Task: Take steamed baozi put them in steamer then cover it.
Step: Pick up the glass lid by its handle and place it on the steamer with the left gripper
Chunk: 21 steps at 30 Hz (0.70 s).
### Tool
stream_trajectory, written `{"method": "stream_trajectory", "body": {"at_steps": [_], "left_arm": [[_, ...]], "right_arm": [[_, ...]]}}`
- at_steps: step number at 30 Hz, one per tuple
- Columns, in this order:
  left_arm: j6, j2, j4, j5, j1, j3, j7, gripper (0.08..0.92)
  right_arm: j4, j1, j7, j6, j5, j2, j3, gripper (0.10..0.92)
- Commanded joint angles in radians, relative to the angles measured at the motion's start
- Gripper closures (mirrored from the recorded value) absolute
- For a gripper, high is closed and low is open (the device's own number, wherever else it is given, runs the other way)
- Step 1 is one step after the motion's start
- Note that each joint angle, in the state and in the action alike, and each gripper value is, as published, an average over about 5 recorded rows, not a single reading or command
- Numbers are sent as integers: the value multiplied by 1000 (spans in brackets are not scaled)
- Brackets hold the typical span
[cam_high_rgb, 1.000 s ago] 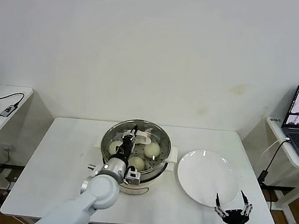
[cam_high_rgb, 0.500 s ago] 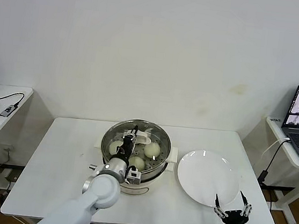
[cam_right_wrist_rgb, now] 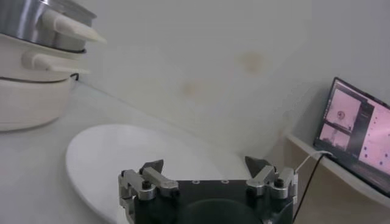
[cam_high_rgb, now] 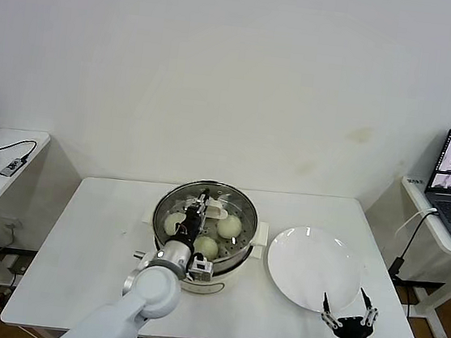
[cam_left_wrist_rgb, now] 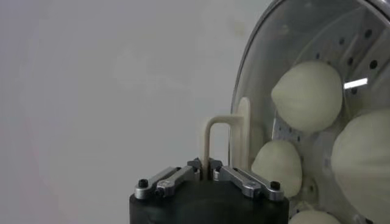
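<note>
Head view showed the left gripper point(cam_high_rgb: 200, 204) on the cover point(cam_high_rgb: 207, 212), which now sat on the steamer point(cam_high_rgb: 204, 238) over the steamed baozi point(cam_high_rgb: 229, 226). Its grip had just loosened; covering looked done. Left wrist view showed narrow jaws around the handle point(cam_left_wrist_rgb: 214, 143). The right gripper point(cam_high_rgb: 348, 313) waited wide by the plate point(cam_high_rgb: 312, 266).

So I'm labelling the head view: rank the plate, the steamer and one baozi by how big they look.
1. Steamer and plate: about equally wide; too close to rank.
2. Baozi: far smaller, seen through the cover, which the left gripper holds by its handle.
</note>
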Motion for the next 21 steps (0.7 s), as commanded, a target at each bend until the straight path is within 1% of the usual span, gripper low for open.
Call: {"method": "stream_trajectory", "body": {"at_steps": [1, 6, 9, 12, 14, 15, 17, 19, 21], "left_arm": [[-9, 33, -133, -26, 99, -48, -21, 643], [-41, 76, -278, -86, 242, -95, -68, 496], [-69, 102, -375, -146, 339, -150, -102, 409], [-99, 127, -469, -250, 467, -223, -136, 323], [-135, 128, -516, -367, 579, -301, -176, 263], [-158, 118, -529, -445, 632, -355, -198, 239], [-220, 67, -524, -660, 724, -499, -240, 200], [-301, -5, -480, -907, 783, -636, -270, 185], [-392, -59, -424, -1117, 828, -733, -301, 179]], "right_arm": [[-9, 1, 0, 5, 1, -3, 0, 203], [-24, 8, 0, 8, 0, -6, 0, 203], [-35, 16, 0, 11, -1, -7, -3, 203], [-44, 24, 0, 11, -1, -9, -9, 203], [-49, 28, 1, 11, 0, -10, -14, 203], [-51, 29, 1, 12, 0, -11, -16, 203], [-50, 27, 0, 12, 1, -13, -22, 203], [-46, 23, -2, 11, 3, -16, -30, 203], [-40, 20, -5, 7, 8, -21, -40, 203]]}}
